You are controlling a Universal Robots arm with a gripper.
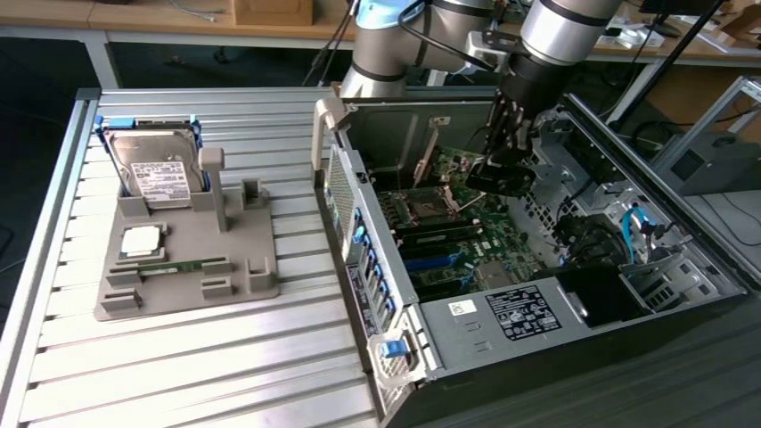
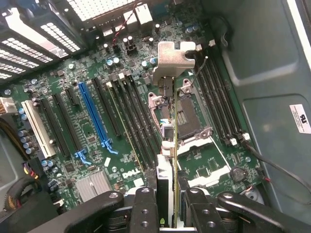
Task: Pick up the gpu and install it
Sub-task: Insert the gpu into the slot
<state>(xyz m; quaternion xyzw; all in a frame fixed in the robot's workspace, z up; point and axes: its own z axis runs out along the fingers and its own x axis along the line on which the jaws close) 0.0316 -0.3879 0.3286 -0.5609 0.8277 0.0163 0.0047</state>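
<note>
My gripper [image 1: 508,143] hangs inside the open computer case [image 1: 393,294], above the motherboard [image 1: 458,227]. In the wrist view the gripper [image 2: 167,206] is shut on the gpu [image 2: 166,162]. The card is seen edge-on, thin and upright between the two black fingers [image 2: 145,208]. Its silver metal bracket [image 2: 173,58] points away from the wrist. The card hovers over the motherboard [image 2: 97,131], beside the CPU socket [image 2: 190,116] and the black slots. The long blue slot [image 2: 95,114] lies a few slots away. In the exterior view the gpu [image 1: 497,176] shows as a dark piece under the fingers.
A grey fixture [image 1: 178,285] on the slatted table holds a silver hard drive [image 1: 160,169], a square chip [image 1: 141,239] and a narrow green memory stick [image 1: 178,266]. Case walls, cables [image 1: 630,227] and a black box [image 1: 601,294] surround the motherboard.
</note>
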